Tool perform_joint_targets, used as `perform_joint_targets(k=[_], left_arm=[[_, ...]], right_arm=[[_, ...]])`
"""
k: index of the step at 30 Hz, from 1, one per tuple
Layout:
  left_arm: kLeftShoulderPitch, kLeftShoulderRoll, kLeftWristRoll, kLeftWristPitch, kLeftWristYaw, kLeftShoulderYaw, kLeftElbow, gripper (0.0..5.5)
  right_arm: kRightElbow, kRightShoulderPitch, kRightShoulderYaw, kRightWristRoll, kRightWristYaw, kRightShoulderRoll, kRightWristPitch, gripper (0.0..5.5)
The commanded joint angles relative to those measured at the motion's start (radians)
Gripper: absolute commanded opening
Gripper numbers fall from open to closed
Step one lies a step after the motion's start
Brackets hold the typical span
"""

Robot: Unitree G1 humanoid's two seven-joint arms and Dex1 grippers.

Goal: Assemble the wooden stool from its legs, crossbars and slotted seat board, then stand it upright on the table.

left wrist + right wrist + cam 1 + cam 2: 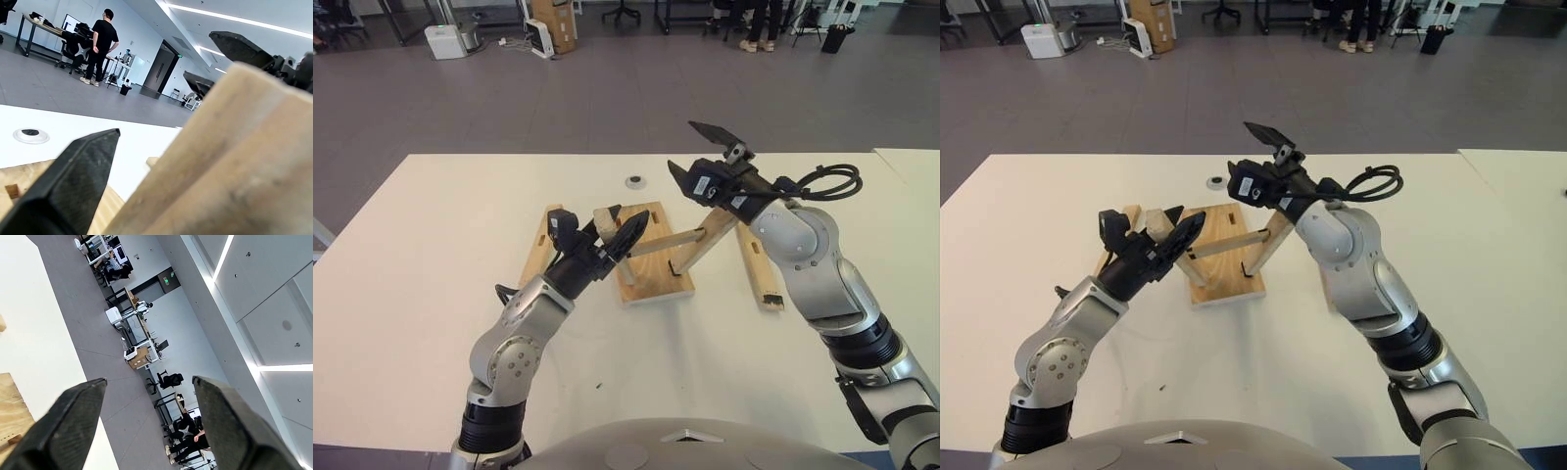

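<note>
The slotted seat board (656,281) lies flat mid-table. An upright wooden leg (607,217) stands at its left edge, and a crossbar (666,243) runs from it to a slanted leg (712,238) on the right. My left gripper (599,233) is open, one finger on each side of the upright leg (230,161); in the left wrist view a gap shows between the finger (68,186) and the wood. My right gripper (697,154) hangs open above the slanted leg's top, holding nothing; it is also in view from the wrist (146,421).
A loose wooden piece (762,274) lies right of the board under my right forearm. Another plank (536,257) lies left of the board. A small round grommet (634,181) sits behind the board. A second table (911,166) adjoins at the far right.
</note>
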Motion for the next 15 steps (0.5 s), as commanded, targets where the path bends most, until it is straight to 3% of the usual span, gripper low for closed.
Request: perform_joint_targets(k=[1,4,9,12,15], left_arm=[[-0.008,-0.007,0.014,-0.002,0.013,0.003,-0.014,3.94],[-0.009,-0.011,0.012,0.006,0.017,0.001,-0.019,3.94],[-0.02,-0.006,0.005,0.019,0.016,0.01,-0.02,3.94],[-0.026,-0.011,0.017,0.008,0.019,0.014,-0.018,3.94],[-0.078,0.003,-0.009,0.004,0.038,0.062,-0.069,3.94]], right_arm=[[-0.005,0.087,0.074,-0.074,0.014,0.006,-0.036,3.28],[0.108,0.165,0.162,-0.164,0.03,-0.017,-0.055,3.28],[0.29,0.197,0.224,-0.186,0.06,0.059,-0.034,3.28],[0.208,0.135,0.153,-0.106,0.094,0.116,-0.02,3.28],[0.05,-0.013,-0.007,0.127,0.19,0.258,0.166,3.28]])
